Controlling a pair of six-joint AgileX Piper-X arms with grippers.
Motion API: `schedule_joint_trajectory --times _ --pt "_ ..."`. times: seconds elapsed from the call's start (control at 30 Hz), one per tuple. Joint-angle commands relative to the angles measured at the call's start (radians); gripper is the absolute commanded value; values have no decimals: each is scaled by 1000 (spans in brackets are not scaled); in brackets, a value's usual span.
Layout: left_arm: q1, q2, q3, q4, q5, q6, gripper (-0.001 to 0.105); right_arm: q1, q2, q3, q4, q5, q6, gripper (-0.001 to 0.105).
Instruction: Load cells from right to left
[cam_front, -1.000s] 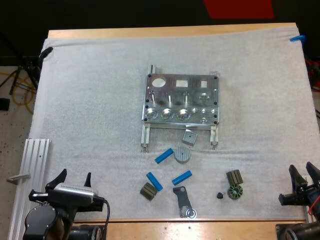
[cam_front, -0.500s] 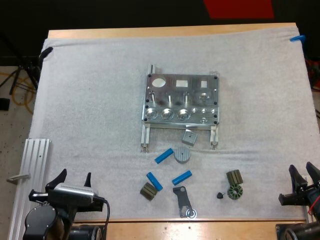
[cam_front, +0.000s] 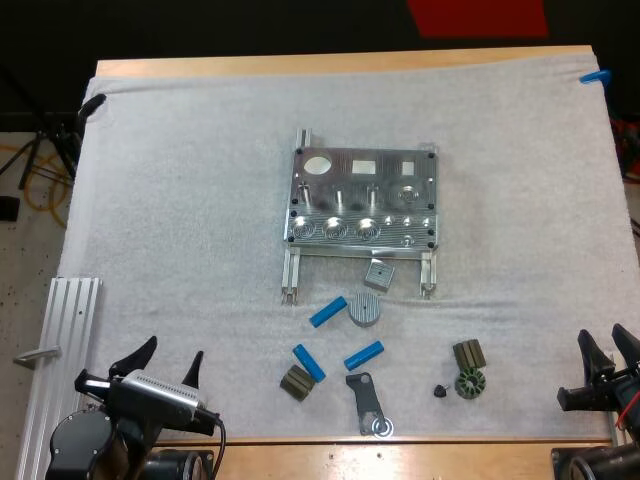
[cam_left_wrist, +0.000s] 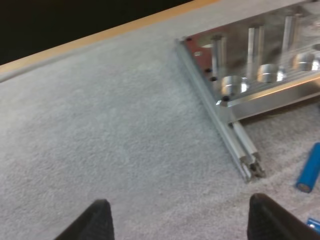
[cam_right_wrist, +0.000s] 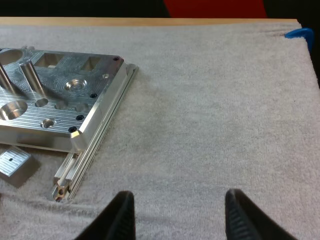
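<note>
The metal fixture is cut off at the side in both wrist views. In the right wrist view a small grey block beside it is partly out of sight.

The high view shows the whole fixture on the white mat that covers the bench. Three blue cells lie loose on the mat, just on the near side of the fixture. The left wrist view shows one of them near the end of the fixture's rail.

The left claw is wide open and holds nothing. It is over bare mat, well apart from the cells. The right claw is wide open too, at the mat's right edge, and touches nothing.
</note>
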Motion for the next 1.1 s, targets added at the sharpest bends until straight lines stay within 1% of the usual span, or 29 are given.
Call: schedule_joint_trajectory --times 0.0,0.1,0.2,0.27,0.3,0.4,0.47,0.63,0.7,0.77,0.87,1.0,1.07 --pt "0 -1 -1 -11 21 6 57 -4 -39 -6 -9 -5 2 42" --pt "-3 68 -8 -11 24 42 57 -4 -30 -18 -5 -10 2 42" --pt "-23 134 -36 -11 24 67 57 -4 7 -47 16 -35 2 42" --pt "-50 179 -67 -11 24 108 57 -4 51 -76 37 -56 4 42" --pt "-58 187 -73 -11 24 115 57 -4 60 -81 38 -59 4 42" --pt "-103 253 -110 -11 19 161 57 -4 127 -113 38 -112 15 42" --pt "-138 304 -137 -11 19 177 57 -4 182 -139 38 -163 36 42" --pt "-215 411 -184 -11 15 231 57 -4 306 -198 38 -277 40 42" --pt "-240 452 -200 -11 12 246 57 -4 355 -222 38 -318 57 42" --pt "-276 499 -217 -11 12 267 57 -4 414 -255 38 -382 89 42" --pt "-323 548 -227 -24 12 290 57 -4 485 -295 38 -475 111 42" --pt "-370 604 -226 -66 12 290 57 -4 561 -340 38 -532 129 42" --pt "-395 633 -226 -93 12 309 57 -4 599 -358 38 -571 129 43"
